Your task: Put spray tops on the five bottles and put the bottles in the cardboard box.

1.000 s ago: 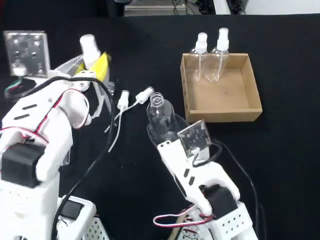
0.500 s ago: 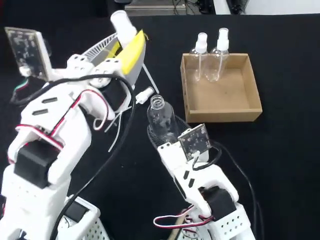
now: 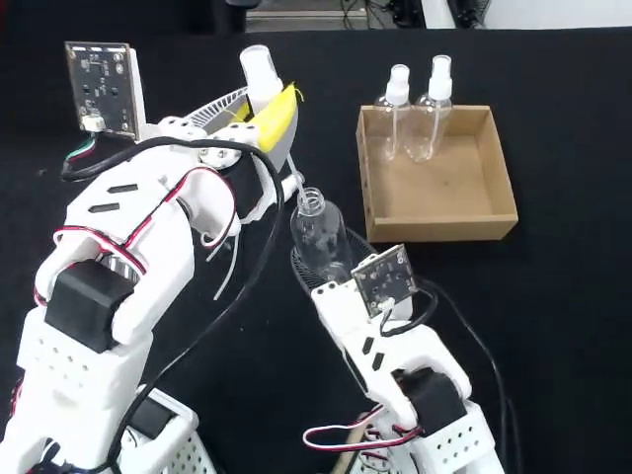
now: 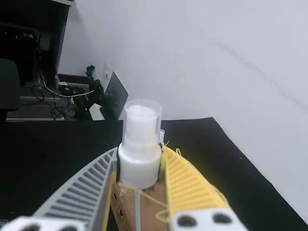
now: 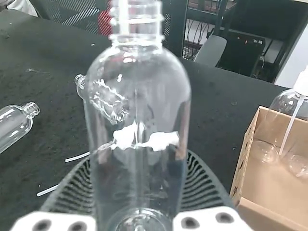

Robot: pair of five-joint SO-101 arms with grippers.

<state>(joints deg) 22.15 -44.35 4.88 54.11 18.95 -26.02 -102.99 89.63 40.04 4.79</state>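
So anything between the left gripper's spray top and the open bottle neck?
Only the spray top's own tube. The spray top, clamped in the left gripper, is above the open bottle held by the right gripper, with its tube entering the neck. A loose spray top lies on the table near that gap.

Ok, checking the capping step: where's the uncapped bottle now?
The uncapped bottle stands upright in the right gripper, mid-table in the high view, just left of the cardboard box.
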